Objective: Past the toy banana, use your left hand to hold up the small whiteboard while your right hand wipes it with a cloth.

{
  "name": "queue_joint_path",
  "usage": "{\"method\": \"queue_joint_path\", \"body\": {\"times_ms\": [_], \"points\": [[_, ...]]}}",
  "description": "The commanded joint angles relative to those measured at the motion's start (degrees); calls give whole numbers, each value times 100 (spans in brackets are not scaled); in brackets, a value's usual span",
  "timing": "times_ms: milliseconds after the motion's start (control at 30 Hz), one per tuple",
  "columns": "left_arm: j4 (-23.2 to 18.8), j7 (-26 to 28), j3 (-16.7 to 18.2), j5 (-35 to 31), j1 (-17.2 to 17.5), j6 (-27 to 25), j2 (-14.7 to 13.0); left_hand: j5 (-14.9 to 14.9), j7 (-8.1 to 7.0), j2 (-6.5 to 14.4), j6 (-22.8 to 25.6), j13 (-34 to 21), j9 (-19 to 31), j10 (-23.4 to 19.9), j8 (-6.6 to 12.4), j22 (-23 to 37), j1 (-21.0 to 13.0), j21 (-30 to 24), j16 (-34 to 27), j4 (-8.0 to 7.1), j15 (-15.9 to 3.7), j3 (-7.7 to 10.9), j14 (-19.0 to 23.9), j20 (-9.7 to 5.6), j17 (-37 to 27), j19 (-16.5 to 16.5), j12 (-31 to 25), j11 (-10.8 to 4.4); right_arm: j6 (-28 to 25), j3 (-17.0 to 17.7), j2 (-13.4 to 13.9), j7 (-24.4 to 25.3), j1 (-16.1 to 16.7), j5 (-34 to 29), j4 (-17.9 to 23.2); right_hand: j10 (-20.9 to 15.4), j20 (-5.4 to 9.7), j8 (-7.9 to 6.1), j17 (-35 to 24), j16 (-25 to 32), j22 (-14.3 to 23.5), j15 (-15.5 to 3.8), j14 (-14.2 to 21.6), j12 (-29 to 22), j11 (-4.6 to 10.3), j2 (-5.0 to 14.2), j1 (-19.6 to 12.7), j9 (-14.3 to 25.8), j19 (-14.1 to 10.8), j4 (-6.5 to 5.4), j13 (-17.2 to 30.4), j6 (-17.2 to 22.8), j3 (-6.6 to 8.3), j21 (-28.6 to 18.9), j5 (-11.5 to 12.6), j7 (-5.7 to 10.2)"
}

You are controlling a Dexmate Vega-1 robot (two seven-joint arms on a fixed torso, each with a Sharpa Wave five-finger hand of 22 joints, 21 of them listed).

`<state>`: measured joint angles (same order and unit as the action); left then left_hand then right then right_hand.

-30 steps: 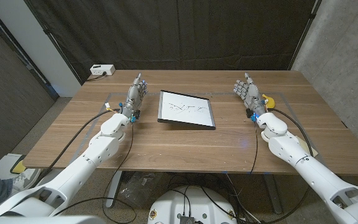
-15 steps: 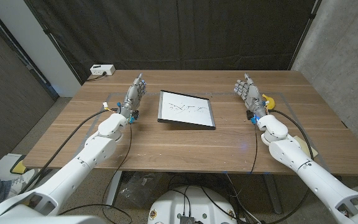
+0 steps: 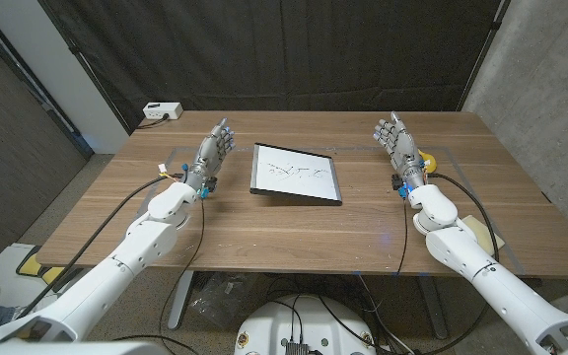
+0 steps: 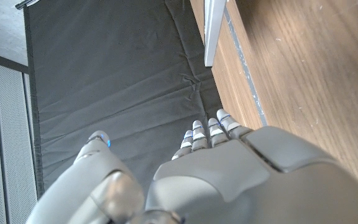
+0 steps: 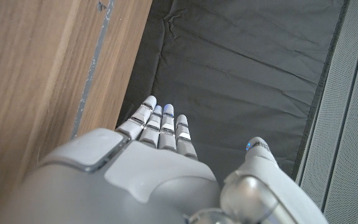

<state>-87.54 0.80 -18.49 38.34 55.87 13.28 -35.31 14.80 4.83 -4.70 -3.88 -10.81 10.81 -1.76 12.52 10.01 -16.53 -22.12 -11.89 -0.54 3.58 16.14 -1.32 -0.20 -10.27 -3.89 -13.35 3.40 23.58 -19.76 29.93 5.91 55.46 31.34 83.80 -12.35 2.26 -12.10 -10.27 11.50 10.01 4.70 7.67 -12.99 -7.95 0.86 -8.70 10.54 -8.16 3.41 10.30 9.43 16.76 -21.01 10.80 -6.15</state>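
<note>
1. We log a white power strip (image 3: pixel 161 110) at the table's (image 3: pixel 294 232) far left corner, about 10 o'clock from the board.
2. Left hand (image 3: pixel 212 156) stands on its edge at 9 o'clock of the small whiteboard, near it but apart. Its fingers (image 4: pixel 205 132) reach straight out together and hold nothing.
3. From the left wrist, we see a thin strip of the board's white edge (image 4: pixel 212 31) past the fingertips.
4. Small whiteboard (image 3: pixel 296 174) lies at table centre, dark-framed, with scribbled marks on its face. Neither hand touches it.
5. Right hand (image 3: pixel 398 149) stands at 3 o'clock of the board, well apart. Its fingers (image 5: pixel 159 124) are extended and empty.
6. Toy banana (image 3: pixel 425 160) sits just beside the right hand at its 3 o'clock, partly hidden; we cannot tell whether they touch.
</note>
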Motion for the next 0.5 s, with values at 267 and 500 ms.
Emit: {"method": "queue_joint_path", "body": {"times_ms": [267,500], "points": [[-915,179,463,635,1016,-148,-310,-79,58,120,9,-16,20,-71,-20,26,-188,-49,-17,98,74,101,93,100,-33,125,2,53,-21,7,56,81,40,-150,242,-61,24,-21,-9,22,23,4,37,-29,-6,16,-80,21,-92,42,26,92,21,16,-10,-5],[-1151,7,666,1020,1276,-353,-520,-141,86,163,21,-20,25,-124,-26,27,-311,-85,-22,156,106,138,185,193,-38,318,3,82,-148,-3,74,119,106,-116,352,-68,21,-14,-11,15,24,18,45,-26,-6,20,-90,22,-100,53,26,99,22,31,-17,-3]]}}
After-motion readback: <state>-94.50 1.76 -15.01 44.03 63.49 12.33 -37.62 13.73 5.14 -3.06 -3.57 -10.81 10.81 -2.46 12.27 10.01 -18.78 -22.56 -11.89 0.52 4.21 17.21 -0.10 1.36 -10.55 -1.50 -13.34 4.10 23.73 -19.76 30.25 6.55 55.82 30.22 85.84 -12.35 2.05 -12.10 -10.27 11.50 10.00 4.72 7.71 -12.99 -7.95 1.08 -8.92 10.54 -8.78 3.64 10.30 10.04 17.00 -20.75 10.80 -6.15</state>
